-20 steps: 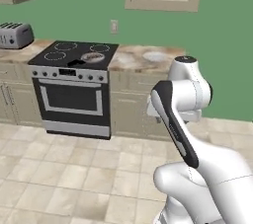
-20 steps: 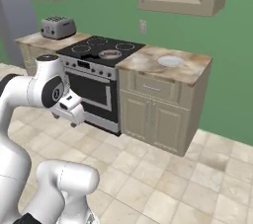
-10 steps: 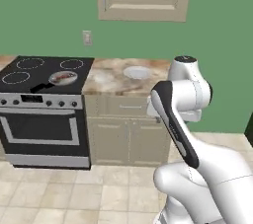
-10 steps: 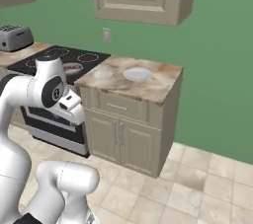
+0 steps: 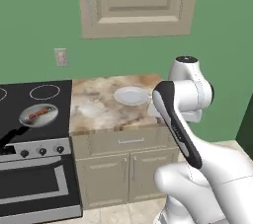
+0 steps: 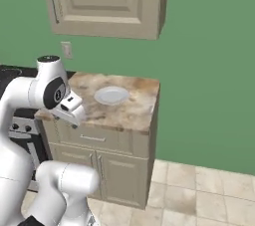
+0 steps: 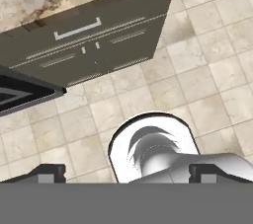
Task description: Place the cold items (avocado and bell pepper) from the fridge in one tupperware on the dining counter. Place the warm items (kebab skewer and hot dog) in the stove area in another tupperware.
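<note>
Beige floor tiles point(image 7: 207, 45) lie below the end effector point(image 7: 126, 172); fingers wide apart, holding nothing.

Reddish-brown skewer point(image 5: 38, 114) on stovetop pan

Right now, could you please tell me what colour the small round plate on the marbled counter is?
White: the small round plate shows best in the left base view.

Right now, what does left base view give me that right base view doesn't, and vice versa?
Left base view alone: the pan on the stove top, holding something reddish.
Right base view alone: the counter's right end panel and the tiled floor beyond it.
Both: the marbled counter, a white plate on it, the drawer and cabinet doors below, the wall cabinet, the outlet.
</note>
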